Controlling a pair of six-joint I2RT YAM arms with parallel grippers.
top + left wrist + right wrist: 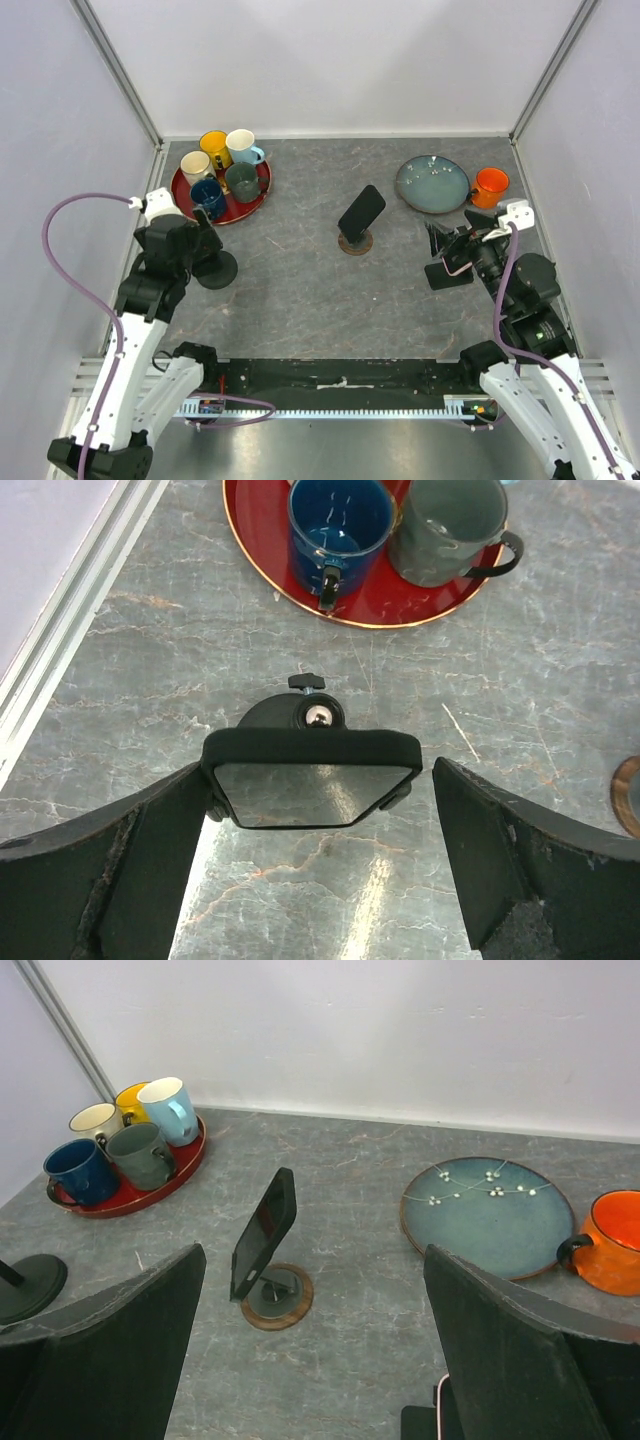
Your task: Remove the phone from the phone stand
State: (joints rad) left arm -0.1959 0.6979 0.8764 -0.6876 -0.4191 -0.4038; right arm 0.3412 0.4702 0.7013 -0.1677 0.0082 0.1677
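A dark phone (361, 211) in a black case leans tilted on a small stand with a round wood-rimmed base (355, 243) at mid-table. In the right wrist view the phone (264, 1230) and its stand (278, 1298) lie ahead and a little left. My right gripper (441, 243) is open and empty, well to the phone's right; its gap (312, 1360) holds nothing. My left gripper (205, 228) is open at the left side of the table, far from the phone. Its fingers (120, 860) straddle the reflective head (312, 780) of a second black stand.
A red tray (246, 208) with several mugs stands at the back left. A blue plate (432, 184) and an orange mug (490, 186) are at the back right. The second stand's round base (216, 270) sits by my left gripper. A flat black object (447, 275) lies under my right gripper.
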